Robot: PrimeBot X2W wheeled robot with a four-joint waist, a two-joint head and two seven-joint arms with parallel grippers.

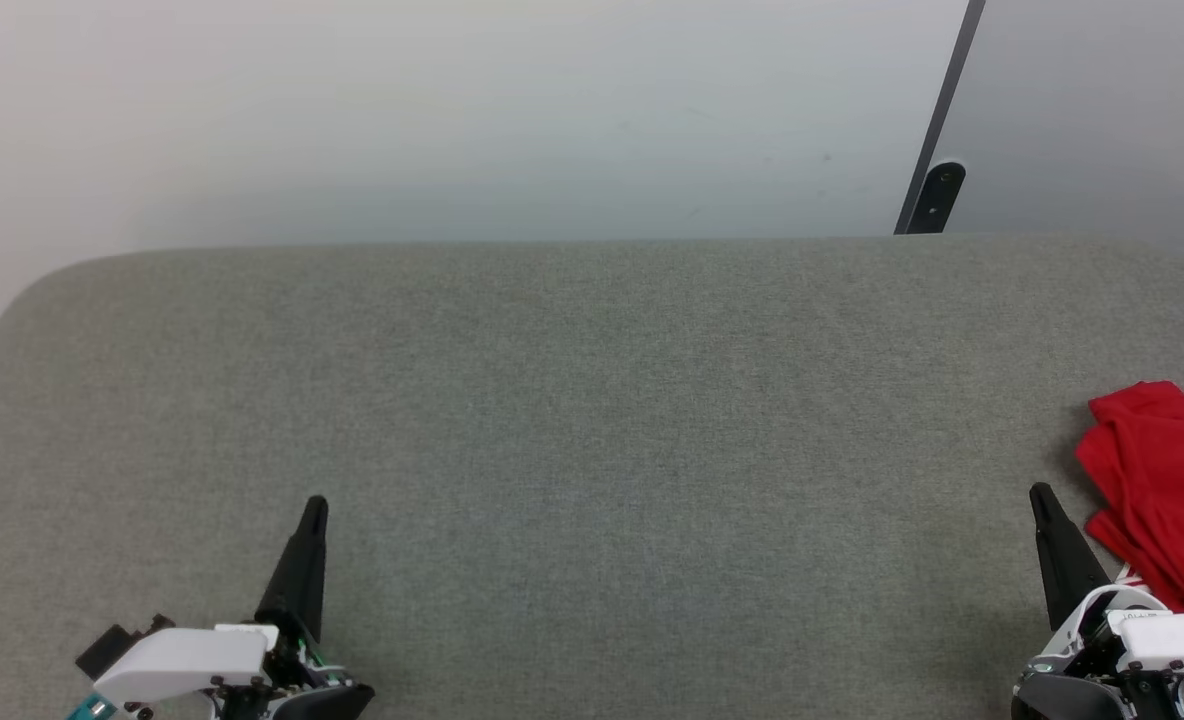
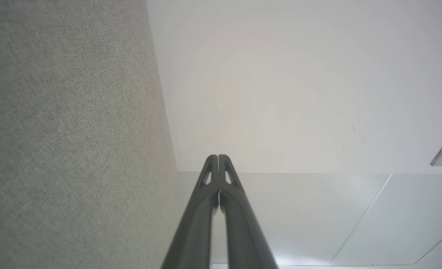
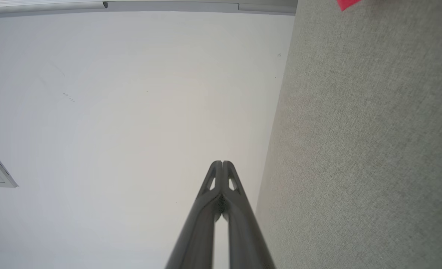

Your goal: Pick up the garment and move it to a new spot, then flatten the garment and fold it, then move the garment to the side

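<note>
Jaws closed; thin red garment point(image 1: 1162, 485) crumpled.

Logged garment point(image 1: 1162, 490) as bright red, with white-and-red stripes at the lower edge. Read table cover point(image 1: 592, 400) as mid grey with a faint green tint and a fine heathered weave, otherwise uniform. Noted wall point(image 1: 402, 110) as plain off-white fading to pale grey, crossed by a slanted bar point(image 1: 937, 190) in near-black. Saw left gripper point(image 1: 314, 510) with matte charcoal fingers, a white housing and a small teal accent at the wrist. Found right gripper point(image 1: 1040, 495) the same: charcoal fingers, white shell.
</note>
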